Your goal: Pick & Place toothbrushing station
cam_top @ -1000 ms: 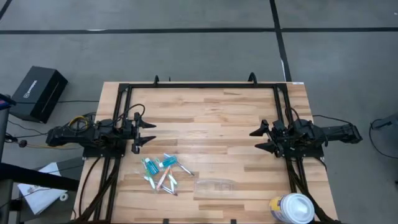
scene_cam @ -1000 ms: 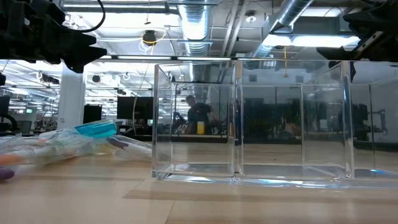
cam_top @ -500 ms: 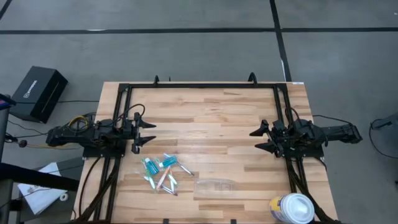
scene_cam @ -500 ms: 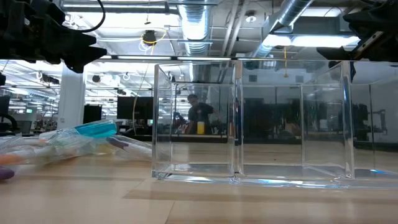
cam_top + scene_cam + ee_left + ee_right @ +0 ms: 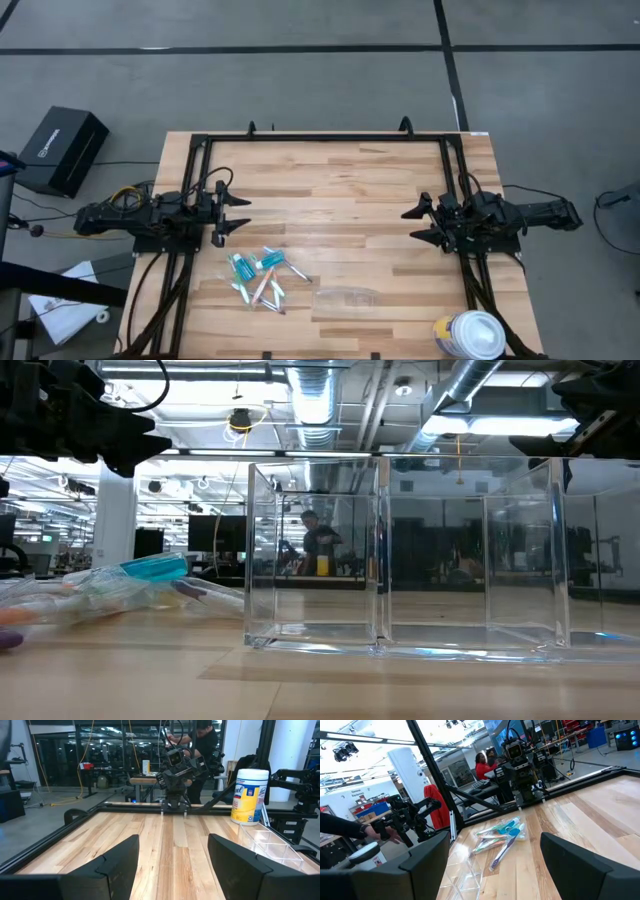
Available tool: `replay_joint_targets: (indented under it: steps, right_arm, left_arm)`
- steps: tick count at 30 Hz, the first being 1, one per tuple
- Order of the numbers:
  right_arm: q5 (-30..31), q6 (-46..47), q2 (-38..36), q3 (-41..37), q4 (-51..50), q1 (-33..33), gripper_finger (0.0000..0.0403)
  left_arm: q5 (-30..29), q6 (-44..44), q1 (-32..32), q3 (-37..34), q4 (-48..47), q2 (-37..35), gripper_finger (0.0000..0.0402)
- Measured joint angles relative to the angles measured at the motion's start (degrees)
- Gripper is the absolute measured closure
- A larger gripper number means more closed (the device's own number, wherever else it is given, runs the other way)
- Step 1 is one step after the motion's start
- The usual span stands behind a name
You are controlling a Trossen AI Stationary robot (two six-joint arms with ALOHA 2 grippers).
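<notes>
A pile of slim pale toothbrushes and teal-and-white tubes (image 5: pixel 260 274) lies on the wooden table near its front, left of centre; it also shows in the low view (image 5: pixel 120 588) and the right wrist view (image 5: pixel 500 836). The see-through holder (image 5: pixel 345 299) lies flat on the table just right of the pile, filling the low view (image 5: pixel 410 555). My left gripper (image 5: pixel 238 213) waits open at the table's left side, level, above and beyond the pile. My right gripper (image 5: pixel 410 224) waits open at the right side. Neither touches anything.
A round white-lidded canister (image 5: pixel 470 335) stands at the front right corner, also in the left wrist view (image 5: pixel 248 796). A black frame (image 5: pixel 325 137) runs along the table's far edge and sides. People show in the room beyond.
</notes>
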Motion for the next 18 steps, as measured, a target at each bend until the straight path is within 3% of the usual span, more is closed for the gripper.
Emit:
replay_joint_targets:
  steps: [11, 18]
  right_arm:
    - [0.08, -0.11, 0.01, 0.00, 1.29, -0.02, 0.0101]
    - [4.73, -0.11, 0.01, 0.00, 15.16, -0.01, 0.0101]
  left_arm:
    - [0.06, 1.55, -0.02, 0.02, 0.00, 0.02, 0.0169]
    - [0.08, 1.61, -0.01, 0.01, 0.00, 0.01, 0.0169]
